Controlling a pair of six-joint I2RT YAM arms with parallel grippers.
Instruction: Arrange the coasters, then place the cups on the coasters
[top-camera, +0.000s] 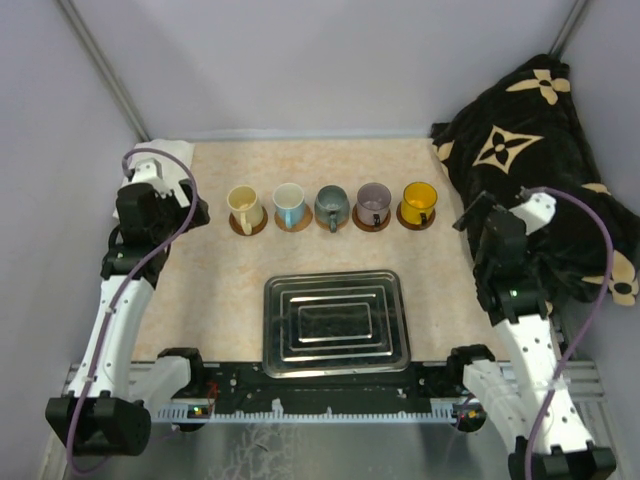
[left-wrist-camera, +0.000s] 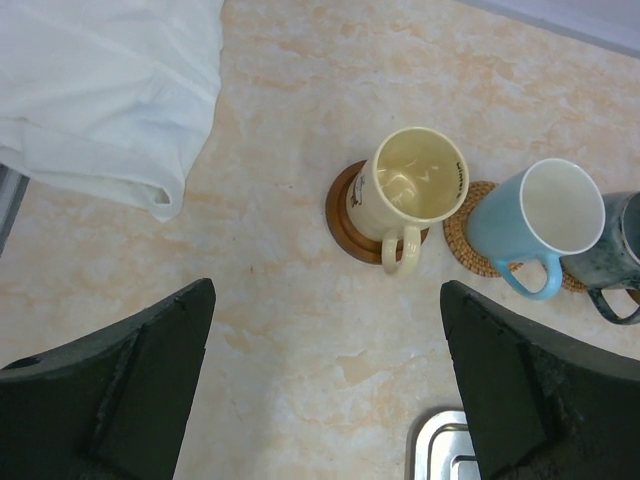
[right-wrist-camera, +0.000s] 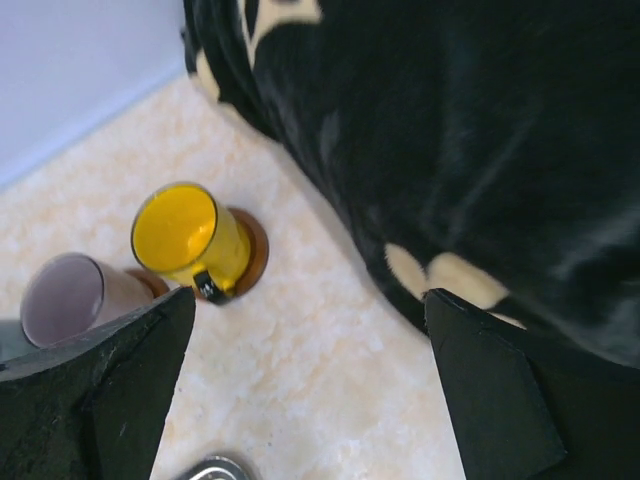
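Note:
Several cups stand in a row across the table's far half, each on a round brown coaster. From the left they are cream-yellow (top-camera: 244, 207), white with light blue (top-camera: 290, 204), grey-blue (top-camera: 331, 205), purple-grey (top-camera: 373, 202) and bright yellow (top-camera: 419, 199). My left gripper (top-camera: 192, 213) hovers open just left of the row. In its wrist view, the left gripper (left-wrist-camera: 327, 290) holds nothing, and the cream cup (left-wrist-camera: 412, 190) sits on a dark coaster (left-wrist-camera: 340, 212). My right gripper (top-camera: 468, 216) is open right of the row. The right gripper (right-wrist-camera: 308, 295) is empty, near the yellow cup (right-wrist-camera: 185, 235) on its coaster (right-wrist-camera: 255, 250).
A rectangular steel tray (top-camera: 335, 322) lies at the near middle, between the arm bases. A black blanket with cream flower shapes (top-camera: 530, 130) is piled at the right. A white cloth (top-camera: 170, 150) is bunched at the far left corner. Grey walls enclose the table.

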